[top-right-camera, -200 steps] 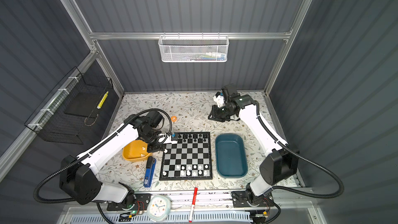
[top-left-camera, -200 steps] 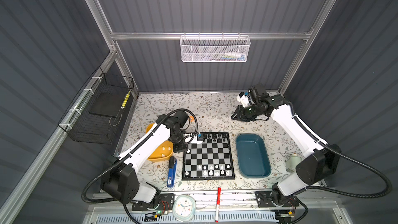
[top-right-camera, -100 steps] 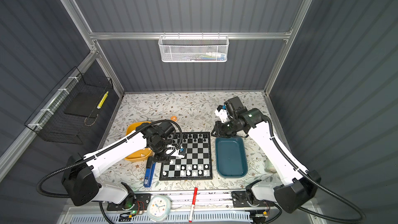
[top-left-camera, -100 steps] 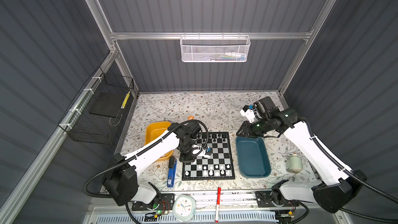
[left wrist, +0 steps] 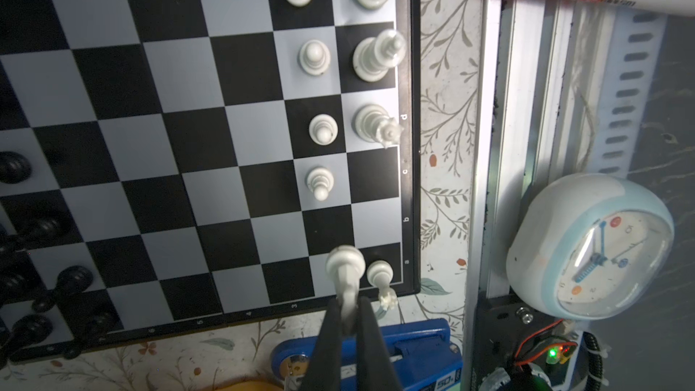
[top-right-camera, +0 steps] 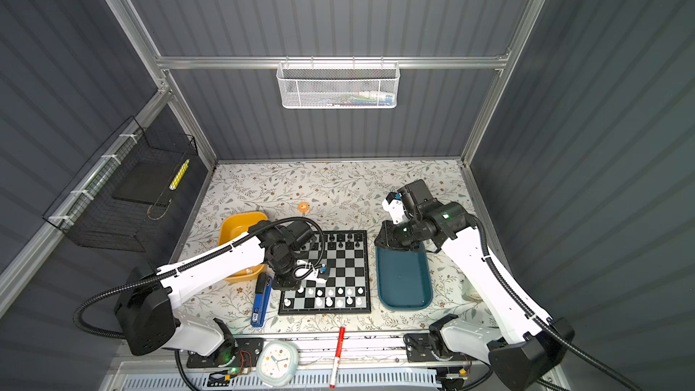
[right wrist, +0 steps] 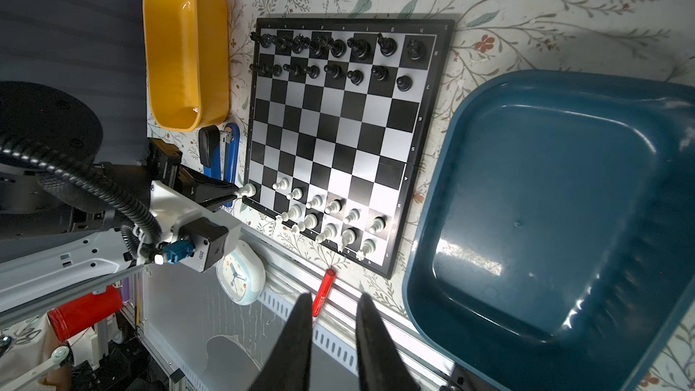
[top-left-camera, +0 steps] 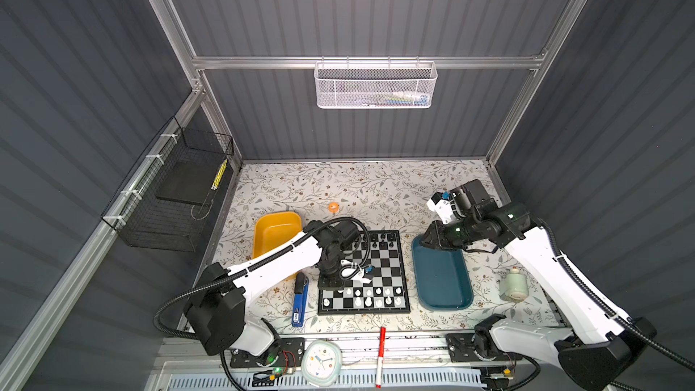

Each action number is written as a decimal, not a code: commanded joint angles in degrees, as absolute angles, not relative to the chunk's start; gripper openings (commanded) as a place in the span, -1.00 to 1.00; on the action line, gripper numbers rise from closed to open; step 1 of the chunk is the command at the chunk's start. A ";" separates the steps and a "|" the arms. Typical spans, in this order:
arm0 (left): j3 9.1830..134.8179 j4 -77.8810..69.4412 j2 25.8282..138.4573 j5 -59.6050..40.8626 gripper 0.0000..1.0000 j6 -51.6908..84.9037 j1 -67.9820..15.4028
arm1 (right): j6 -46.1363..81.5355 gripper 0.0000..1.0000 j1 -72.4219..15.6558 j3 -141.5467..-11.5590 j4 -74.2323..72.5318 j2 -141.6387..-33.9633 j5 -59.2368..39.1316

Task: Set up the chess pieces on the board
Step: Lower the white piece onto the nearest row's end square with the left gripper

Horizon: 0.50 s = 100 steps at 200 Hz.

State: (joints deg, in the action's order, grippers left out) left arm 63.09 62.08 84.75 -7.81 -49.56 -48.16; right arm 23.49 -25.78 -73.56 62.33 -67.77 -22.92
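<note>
Left gripper (left wrist: pixel 348 308) was clamped on a white pawn (left wrist: pixel 345 263), held over the board (left wrist: pixel 210 133) just beside the corner rook (left wrist: pixel 380 272). Placing step, apparently. Next move needed a straight descent and a clean release, clear of the rook.

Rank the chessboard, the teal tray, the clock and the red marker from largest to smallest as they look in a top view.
1. chessboard
2. teal tray
3. clock
4. red marker: longer than the clock but far thinner
</note>
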 commanded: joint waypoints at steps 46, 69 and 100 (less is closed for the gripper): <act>61.30 62.05 86.22 -6.03 -0.98 -42.82 -51.67 | 21.95 -0.51 -25.74 -71.52 61.87 -65.49 -22.81; 59.29 61.83 84.63 -5.23 -0.98 -42.36 -52.79 | 22.54 -0.51 -25.74 -70.37 61.36 -64.51 -22.71; 57.10 61.29 82.57 -3.97 -0.98 -41.98 -53.70 | 23.20 -0.51 -25.79 -69.73 60.98 -62.52 -22.51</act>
State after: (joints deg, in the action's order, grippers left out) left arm 58.28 61.01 85.10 -5.10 -43.35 -53.12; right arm 22.96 -25.78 -70.32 61.21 -64.75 -22.72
